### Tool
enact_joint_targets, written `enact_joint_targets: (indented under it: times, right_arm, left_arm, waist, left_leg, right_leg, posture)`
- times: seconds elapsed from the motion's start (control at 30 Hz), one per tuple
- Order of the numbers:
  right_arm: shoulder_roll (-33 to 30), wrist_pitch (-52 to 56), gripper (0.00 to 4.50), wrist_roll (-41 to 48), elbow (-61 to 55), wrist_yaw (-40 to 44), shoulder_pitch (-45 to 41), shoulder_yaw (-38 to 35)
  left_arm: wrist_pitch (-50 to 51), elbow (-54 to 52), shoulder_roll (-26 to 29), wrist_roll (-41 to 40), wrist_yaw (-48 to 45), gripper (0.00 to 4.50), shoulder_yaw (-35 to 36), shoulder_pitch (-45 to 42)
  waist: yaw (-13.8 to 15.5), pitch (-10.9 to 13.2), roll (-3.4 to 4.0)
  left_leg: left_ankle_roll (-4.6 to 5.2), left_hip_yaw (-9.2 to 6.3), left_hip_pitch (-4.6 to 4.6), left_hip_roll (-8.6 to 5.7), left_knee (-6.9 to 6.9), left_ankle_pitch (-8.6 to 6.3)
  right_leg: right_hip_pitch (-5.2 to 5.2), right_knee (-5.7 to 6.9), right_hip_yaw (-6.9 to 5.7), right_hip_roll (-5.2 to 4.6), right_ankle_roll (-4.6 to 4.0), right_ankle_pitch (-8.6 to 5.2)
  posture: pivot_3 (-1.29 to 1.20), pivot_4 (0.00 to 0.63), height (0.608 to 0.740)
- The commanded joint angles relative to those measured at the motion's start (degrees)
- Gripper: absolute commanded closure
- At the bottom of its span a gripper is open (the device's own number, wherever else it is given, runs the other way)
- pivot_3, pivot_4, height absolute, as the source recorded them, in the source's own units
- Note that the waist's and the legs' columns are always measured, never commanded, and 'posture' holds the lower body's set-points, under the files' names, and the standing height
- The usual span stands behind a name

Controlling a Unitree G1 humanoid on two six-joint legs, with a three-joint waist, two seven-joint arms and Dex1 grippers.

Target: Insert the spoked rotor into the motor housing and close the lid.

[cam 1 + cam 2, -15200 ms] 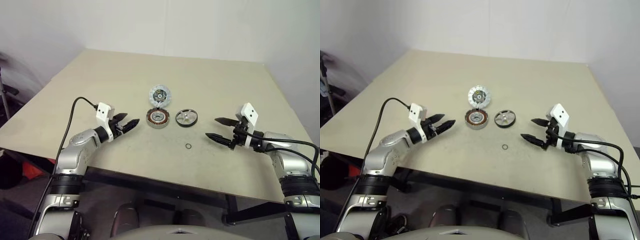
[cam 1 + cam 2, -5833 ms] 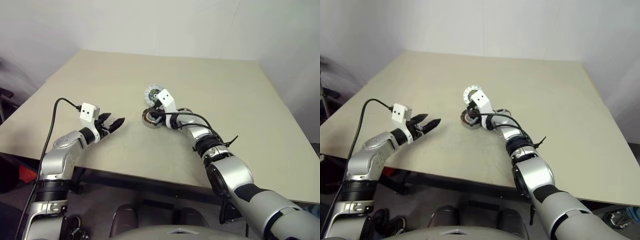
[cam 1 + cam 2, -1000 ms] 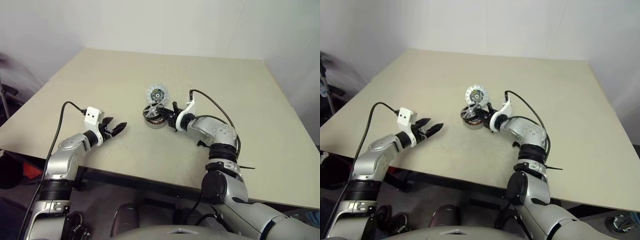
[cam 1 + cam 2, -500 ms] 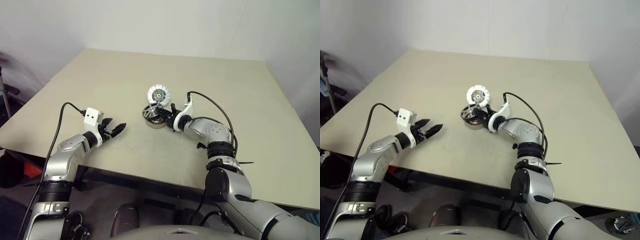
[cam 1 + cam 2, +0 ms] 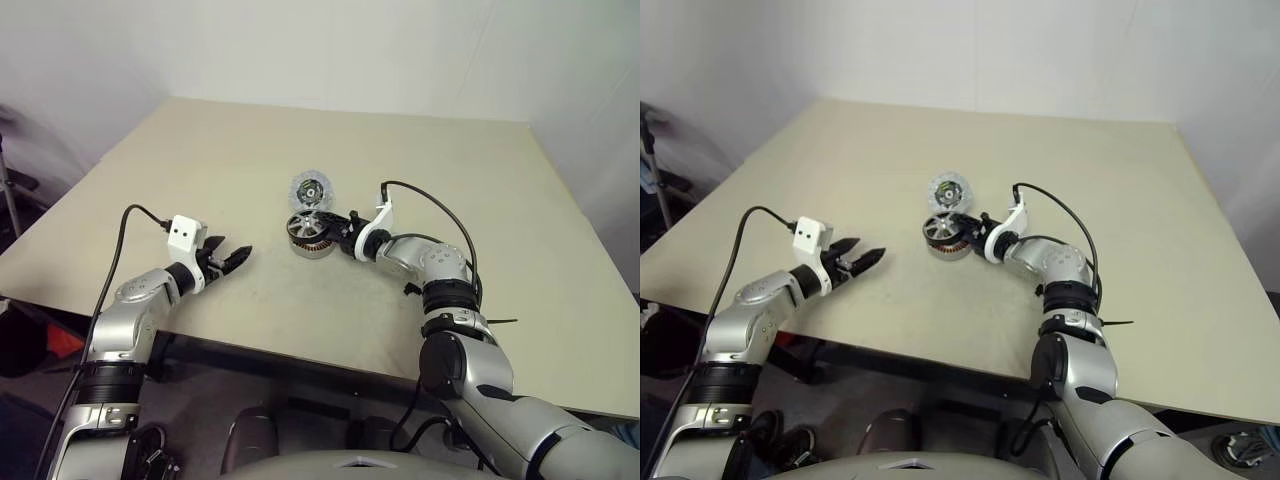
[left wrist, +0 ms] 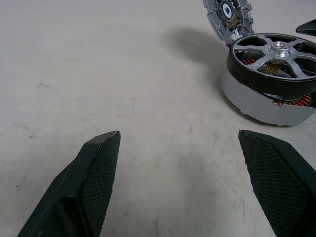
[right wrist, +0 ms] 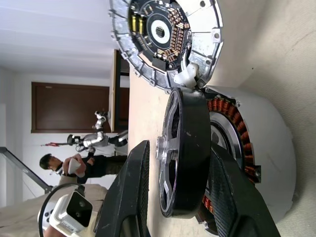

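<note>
The spoked rotor [image 6: 274, 59], with its black rim and silver spokes, lies tilted on top of the motor housing [image 6: 256, 103]. Copper windings show under its raised side. The lid [image 5: 311, 188] stands tilted up just behind the housing, its inner face showing in the right wrist view. My right gripper [image 7: 180, 148] reaches in from the right, open, with one finger on each side of the rotor [image 7: 190, 148] and a thin gap at one finger. My left gripper [image 5: 238, 257] hovers open over bare table left of the housing [image 5: 305, 243], apart from it.
The beige table [image 5: 200, 160] stretches wide around the parts, with its near edge close below my arms. In the right wrist view a person [image 7: 59, 165] stands far off in the background beyond the table.
My right gripper's fingers have moved together around the rotor, which now rests on the housing. The left arm has moved slightly.
</note>
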Motion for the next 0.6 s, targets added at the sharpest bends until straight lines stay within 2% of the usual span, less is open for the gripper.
enact_joint_targets:
  times: [0.03,0.27,0.6]
  right_arm:
    - [-0.2,0.3,2.55,-0.1,-1.4,1.4,-0.4,0.6]
    - [-0.2,-7.0,2.55,-2.8,-8.0,6.2,1.2,3.3]
    - [0.5,-11.2,2.55,-0.2,-14.5,7.2,2.1,1.5]
  left_arm:
    - [-0.6,-1.6,0.6,-0.4,-0.1,0.46,1.1,-0.9]
    - [-0.6,-1.7,0.4,-0.5,-0.1,0.46,1.0,-0.8]
    - [-0.8,-1.3,0.1,-0.3,-0.3,0.46,0.5,-1.1]
  waist:
    - [0.0,0.0,0.0]
    - [0.0,0.0,0.0]
    - [0.0,0.0,0.0]
  left_leg:
    - [0.0,0.0,0.0,0.0,0.0,0.0]
    - [0.0,0.0,-0.04,0.0,0.0,0.0]
    - [0.01,0.0,-0.09,0.0,0.0,0.0]
  right_leg:
    - [0.0,0.0,0.0,0.0,0.0,0.0]
    - [-0.02,-0.01,0.0,0.0,0.0,0.0]
    - [-0.1,0.0,0.0,0.0,-0.01,0.0]
  posture:
    - [0.0,0.0,0.74]
    - [0.0,0.0,0.74]
    - [0.0,0.0,0.74]
